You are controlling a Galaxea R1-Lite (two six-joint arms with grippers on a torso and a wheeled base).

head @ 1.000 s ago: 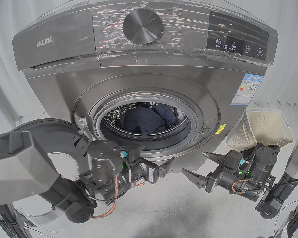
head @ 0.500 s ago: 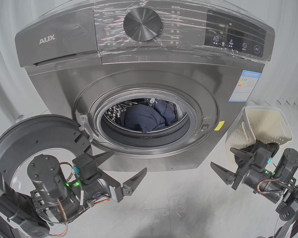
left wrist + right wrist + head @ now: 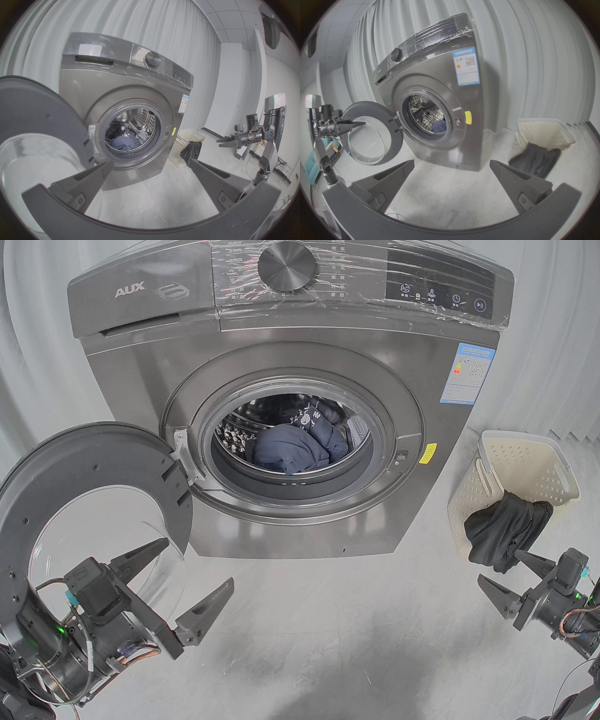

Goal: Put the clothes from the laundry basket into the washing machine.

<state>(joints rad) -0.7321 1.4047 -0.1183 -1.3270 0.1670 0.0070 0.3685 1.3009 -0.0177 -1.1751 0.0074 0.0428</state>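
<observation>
Down on the floor, a black garment hangs over the front rim of the cream perforated plastic laundry basket, just beyond the right gripper, its fingers spread and empty. Navy clothes lie in the grey front-loading washing machine; the left gripper, likewise spread, hovers by its round open door.

The head camera looks down from above and behind the left claw and right claw at the washing machine. Each wrist camera sits low, close behind its own claw, facing the machine: the left from the door side, the right obliquely, with the laundry basket near ahead. All views share machine and basket.
</observation>
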